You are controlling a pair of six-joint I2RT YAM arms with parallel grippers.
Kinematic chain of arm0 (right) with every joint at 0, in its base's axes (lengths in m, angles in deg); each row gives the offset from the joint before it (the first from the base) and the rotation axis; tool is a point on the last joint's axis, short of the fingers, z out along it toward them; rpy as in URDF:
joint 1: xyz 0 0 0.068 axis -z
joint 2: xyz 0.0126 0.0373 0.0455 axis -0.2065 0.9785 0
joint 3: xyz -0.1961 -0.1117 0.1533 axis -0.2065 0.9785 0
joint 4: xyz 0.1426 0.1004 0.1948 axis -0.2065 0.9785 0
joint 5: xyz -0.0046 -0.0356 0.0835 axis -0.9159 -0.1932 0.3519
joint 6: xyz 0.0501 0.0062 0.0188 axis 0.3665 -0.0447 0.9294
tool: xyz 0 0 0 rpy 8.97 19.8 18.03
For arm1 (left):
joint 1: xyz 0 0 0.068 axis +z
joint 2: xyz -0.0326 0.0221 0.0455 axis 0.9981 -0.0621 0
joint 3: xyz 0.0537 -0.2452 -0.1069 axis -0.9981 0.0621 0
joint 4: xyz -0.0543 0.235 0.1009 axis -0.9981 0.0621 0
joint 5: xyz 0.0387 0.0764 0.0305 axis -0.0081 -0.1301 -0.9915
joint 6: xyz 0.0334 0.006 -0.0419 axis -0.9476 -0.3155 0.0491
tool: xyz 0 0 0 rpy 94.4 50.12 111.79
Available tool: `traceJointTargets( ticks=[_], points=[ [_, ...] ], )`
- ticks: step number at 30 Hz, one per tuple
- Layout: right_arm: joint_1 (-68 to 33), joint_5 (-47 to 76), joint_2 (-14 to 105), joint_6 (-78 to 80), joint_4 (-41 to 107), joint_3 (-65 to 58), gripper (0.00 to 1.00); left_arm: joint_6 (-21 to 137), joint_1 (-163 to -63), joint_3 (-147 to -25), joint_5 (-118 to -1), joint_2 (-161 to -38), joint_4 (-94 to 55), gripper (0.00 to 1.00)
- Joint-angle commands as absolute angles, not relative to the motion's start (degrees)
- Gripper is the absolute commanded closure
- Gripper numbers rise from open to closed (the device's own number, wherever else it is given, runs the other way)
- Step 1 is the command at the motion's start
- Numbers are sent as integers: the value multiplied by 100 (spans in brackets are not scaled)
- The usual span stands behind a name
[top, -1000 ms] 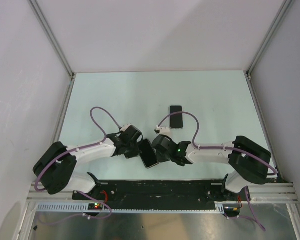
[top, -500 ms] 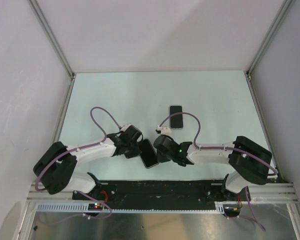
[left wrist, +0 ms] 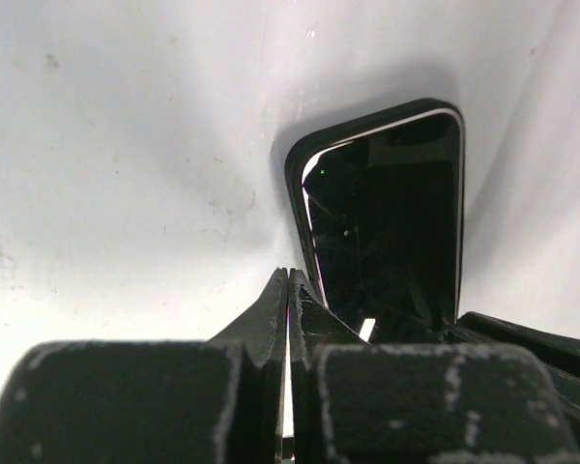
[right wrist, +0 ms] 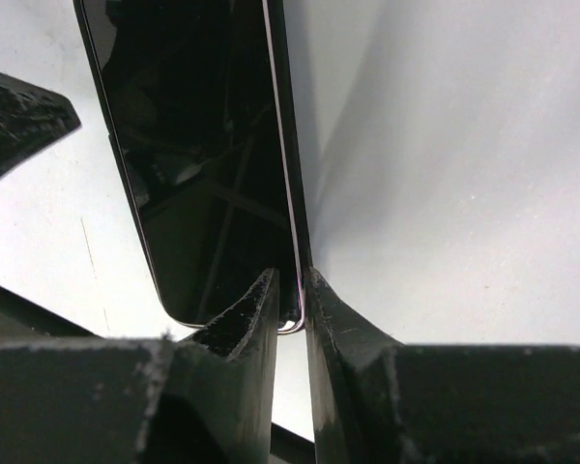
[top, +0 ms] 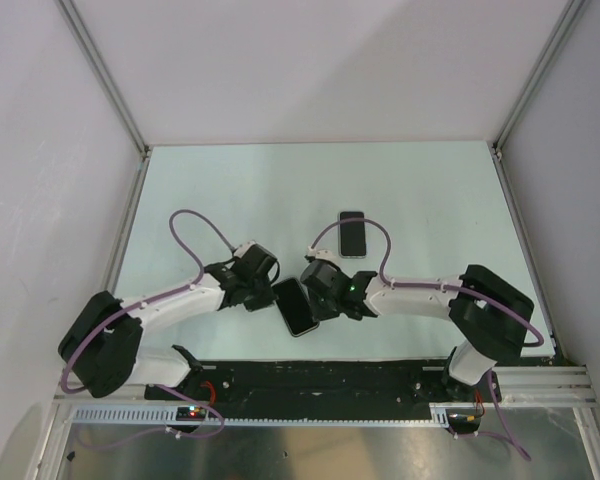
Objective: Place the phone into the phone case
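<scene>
The phone (top: 295,306) lies on the table (top: 230,190) close to its near edge and about the middle of its width. Its dark glossy screen faces up, and it is turned a little, so that its far end points toward the left side of the table. In the left wrist view we see a black rim (left wrist: 295,174) going around the screen, with a thin bright line just inside it. We cannot tell whether this rim is the case or a part of the phone itself.

The left gripper (top: 270,293) is at the left long side of the phone. Its fingers (left wrist: 271,309) are pressed together and grasp nothing, and their tip is just beside the rim. We cannot say whether it touches.

The right gripper (top: 315,300) is at the opposite long side. Its fingers (right wrist: 246,319) stand a little apart, and one corner of the phone, with the rim, sits in the narrow gap between them. We cannot tell whether they press on it or are already loose.

A second dark flat thing (top: 352,234) with a pale border lies farther back, well apart from the phone and nearer to the middle of the table. We cannot tell whether it is a phone or a case
</scene>
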State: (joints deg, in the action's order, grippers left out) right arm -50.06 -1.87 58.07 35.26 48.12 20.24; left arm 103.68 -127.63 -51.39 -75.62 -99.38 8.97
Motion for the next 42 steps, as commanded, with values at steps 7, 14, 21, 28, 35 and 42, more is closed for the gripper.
traceJointTargets(
  ticks=[7, 14, 21, 28, 35, 42],
  points=[
    [-4206, 577, 5780, 2984, 5108, 1563, 76, 10087, -12579, -5560, -7728, -9741, 1045, 100],
    [-4008, 1273, 6081, 2843, 4692, 1548, 75, 10116, -12576, -5559, -7731, -9778, 1045, 100],
    [-4107, 1372, 6200, 2857, 4609, 1544, 75, 10147, -12576, -5470, -7728, -9810, 1035, 100],
    [-4265, 1273, 6298, 2915, 4687, 1545, 77, 10149, -12575, -5422, -7694, -9890, 998, 100],
    [-4350, 958, 6394, 3044, 4890, 1642, 88, 10147, -12574, -5397, -7690, -9959, 973, 100],
    [-4665, 325, 6549, 3097, 5115, 1876, 90, 10117, -12574, -5397, -7685, -10069, 966, 100]
  ],
)
